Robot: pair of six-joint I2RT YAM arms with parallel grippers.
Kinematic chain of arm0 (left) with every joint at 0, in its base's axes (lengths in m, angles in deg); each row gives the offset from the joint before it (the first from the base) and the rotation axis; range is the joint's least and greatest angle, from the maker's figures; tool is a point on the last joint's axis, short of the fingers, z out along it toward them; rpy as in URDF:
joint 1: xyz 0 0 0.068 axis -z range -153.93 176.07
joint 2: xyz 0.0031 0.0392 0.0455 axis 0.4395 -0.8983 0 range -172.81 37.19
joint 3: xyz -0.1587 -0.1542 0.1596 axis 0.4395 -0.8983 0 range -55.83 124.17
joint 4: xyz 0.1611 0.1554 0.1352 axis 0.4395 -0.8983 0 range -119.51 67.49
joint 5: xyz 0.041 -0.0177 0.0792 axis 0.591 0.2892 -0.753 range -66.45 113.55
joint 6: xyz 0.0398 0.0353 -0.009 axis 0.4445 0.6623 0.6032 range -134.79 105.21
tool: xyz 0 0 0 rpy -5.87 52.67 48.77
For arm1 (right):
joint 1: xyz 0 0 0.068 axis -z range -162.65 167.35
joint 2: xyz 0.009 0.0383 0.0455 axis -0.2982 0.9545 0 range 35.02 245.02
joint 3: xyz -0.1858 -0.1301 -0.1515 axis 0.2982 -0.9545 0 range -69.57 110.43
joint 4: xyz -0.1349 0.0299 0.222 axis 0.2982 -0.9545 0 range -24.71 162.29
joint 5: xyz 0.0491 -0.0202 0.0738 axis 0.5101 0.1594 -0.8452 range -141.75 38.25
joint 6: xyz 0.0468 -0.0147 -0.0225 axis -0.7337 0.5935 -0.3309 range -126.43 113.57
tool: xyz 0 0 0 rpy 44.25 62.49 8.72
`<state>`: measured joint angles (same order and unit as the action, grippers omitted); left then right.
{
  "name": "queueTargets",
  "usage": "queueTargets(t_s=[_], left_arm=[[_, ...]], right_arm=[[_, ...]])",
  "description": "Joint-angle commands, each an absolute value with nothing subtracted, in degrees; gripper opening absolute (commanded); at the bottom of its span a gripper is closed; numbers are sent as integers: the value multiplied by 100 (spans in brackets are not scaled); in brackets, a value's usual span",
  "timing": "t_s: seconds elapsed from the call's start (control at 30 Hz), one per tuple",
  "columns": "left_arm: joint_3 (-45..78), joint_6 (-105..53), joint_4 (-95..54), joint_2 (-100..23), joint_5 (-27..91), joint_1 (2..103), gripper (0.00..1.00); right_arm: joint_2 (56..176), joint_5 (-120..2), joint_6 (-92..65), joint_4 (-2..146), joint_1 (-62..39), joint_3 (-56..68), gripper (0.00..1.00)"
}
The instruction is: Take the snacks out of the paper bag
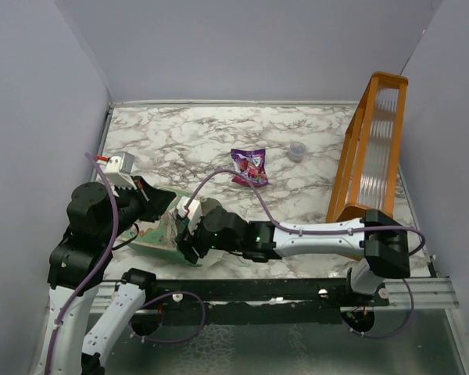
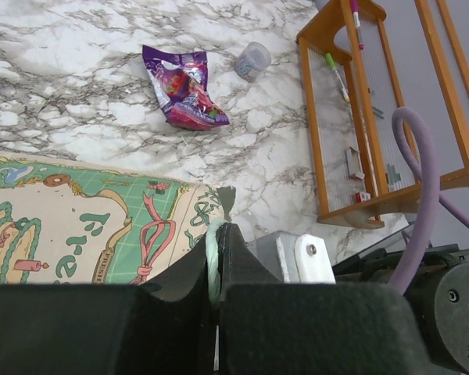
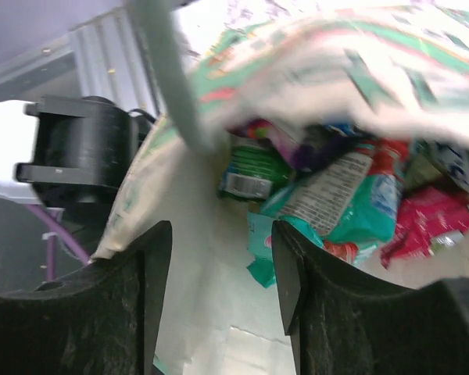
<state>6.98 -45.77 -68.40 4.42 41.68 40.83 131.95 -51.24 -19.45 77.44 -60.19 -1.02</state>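
The paper bag (image 1: 158, 231) lies on its side at the near left, its patterned front (image 2: 78, 223) up. My left gripper (image 1: 147, 191) is shut on the bag's thin string handle (image 2: 213, 250), which runs between the closed jaws. My right gripper (image 1: 186, 239) reaches into the bag's mouth. It is open (image 3: 223, 258), with only the bag's white inside between the fingers. Deeper in the bag lie several snacks: a teal packet (image 3: 340, 205) just past the right finger, a green one (image 3: 250, 170) and a pink-red one (image 3: 424, 216). A purple snack (image 1: 248, 166) (image 2: 184, 86) lies out on the marble table.
A small clear plastic cup (image 1: 297, 150) (image 2: 252, 60) stands right of the purple packet. The orange wooden rack (image 1: 369, 148) (image 2: 359, 117) leans along the right wall. Grey walls close in the table on three sides.
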Motion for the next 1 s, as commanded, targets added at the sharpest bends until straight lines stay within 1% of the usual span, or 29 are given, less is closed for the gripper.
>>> queueTargets(t_s=[0.0, 0.03, 0.13, 0.2, 0.3, 0.37, 0.43, 0.53, 0.67, 0.77, 0.83, 0.9, 0.93, 0.97], left_arm=[[687, -4580, -6823, 547, 4285, 4110, 0], [703, -4555, -6848, 544, 4269, 4110, 0], [786, -4477, -6943, 499, 4213, 4110, 0], [830, -4461, -6970, 501, 4193, 4105, 0], [817, -4482, -6947, 526, 4174, 4110, 0], [807, -4511, -6944, 537, 4190, 4110, 0], [841, -4511, -6973, 521, 4207, 4109, 0], [883, -4514, -7005, 541, 4190, 4110, 0], [892, -4531, -7001, 550, 4157, 4110, 0], [867, -4572, -6959, 552, 4178, 4105, 0], [853, -4586, -6953, 556, 4176, 4110, 0], [875, -4578, -6982, 555, 4153, 4110, 0], [883, -4576, -7003, 566, 4147, 4110, 0], [891, -4564, -7020, 571, 4138, 4110, 0]], right_arm=[[12707, -3807, -2157, 7965, -6027, -680, 56], [12654, -3758, -2138, 8037, -6030, -822, 57], [12657, -3510, -2031, 8016, -6027, -1008, 67], [12737, -3248, -2031, 7875, -6026, -914, 70], [12813, -3070, -2012, 7893, -6021, -843, 85], [12849, -3054, -1971, 7939, -6010, -823, 92], [12914, -2961, -1939, 7954, -6002, -815, 94], [13031, -3005, -2014, 7993, -5959, -816, 94], [13290, -3136, -2108, 8147, -5938, -746, 91], [13424, -3185, -2057, 8279, -5925, -664, 85], [13486, -3259, -1988, 8315, -5908, -603, 75], [13485, -3348, -1958, 8335, -5895, -577, 56], [13470, -3377, -1938, 8340, -5894, -581, 48], [13434, -3392, -1927, 8343, -5894, -584, 44]])
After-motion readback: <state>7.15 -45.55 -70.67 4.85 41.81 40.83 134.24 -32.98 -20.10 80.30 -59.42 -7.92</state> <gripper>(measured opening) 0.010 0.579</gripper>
